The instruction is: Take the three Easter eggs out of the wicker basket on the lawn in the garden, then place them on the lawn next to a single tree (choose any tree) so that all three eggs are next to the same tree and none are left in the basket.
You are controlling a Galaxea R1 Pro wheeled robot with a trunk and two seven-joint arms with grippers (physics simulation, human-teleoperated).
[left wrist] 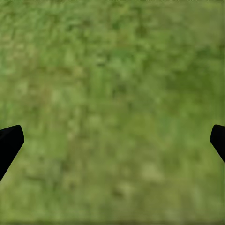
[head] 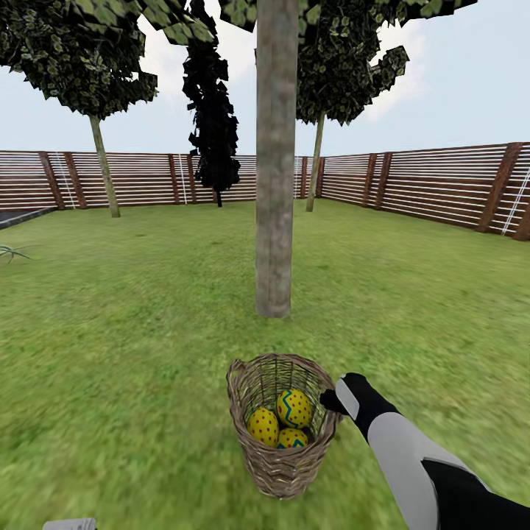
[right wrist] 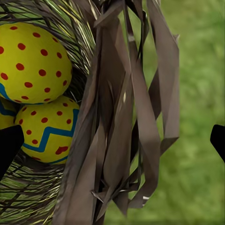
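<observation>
Head view has the wicker basket (head: 282, 423) sitting on the lawn (head: 132, 331) just in front of the tree (head: 274, 184), all three Easter eggs (head: 283, 419) inside. The right gripper (head: 333, 401) is at the basket's rim, fingers (right wrist: 9, 143) spread wide around the wall, gripping nothing. The left gripper (left wrist: 112, 140) hangs open over bare grass.

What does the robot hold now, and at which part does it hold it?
Nothing is held. The right end effector is open astride the wicker basket rim, not closed. The left end effector is open above the lawn.
</observation>
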